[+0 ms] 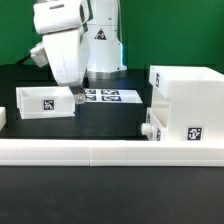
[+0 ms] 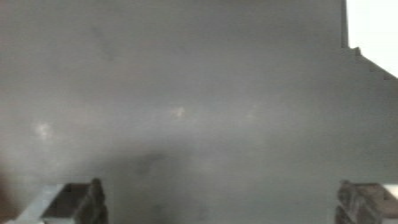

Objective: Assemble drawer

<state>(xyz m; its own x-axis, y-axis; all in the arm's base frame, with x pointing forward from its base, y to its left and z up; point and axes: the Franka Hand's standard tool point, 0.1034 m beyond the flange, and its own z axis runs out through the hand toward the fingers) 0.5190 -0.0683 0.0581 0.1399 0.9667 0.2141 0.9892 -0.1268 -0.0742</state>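
The drawer's large white box shell [image 1: 188,100] stands at the exterior view's right, with a tag on its front. A smaller white tray [image 1: 153,127] sits against its lower left side. Another small white tray [image 1: 45,102] with a tag stands at the left. My gripper [image 1: 78,99] hangs low just beside that left tray's right end. In the wrist view my gripper [image 2: 222,206] is open, with its fingertips [image 2: 80,204] far apart. Only a blurred grey surface shows between them, and it holds nothing.
The marker board [image 1: 103,96] lies flat on the black table behind the gripper. A long low white border wall [image 1: 110,151] runs across the front. The arm's white base [image 1: 102,45] stands at the back centre.
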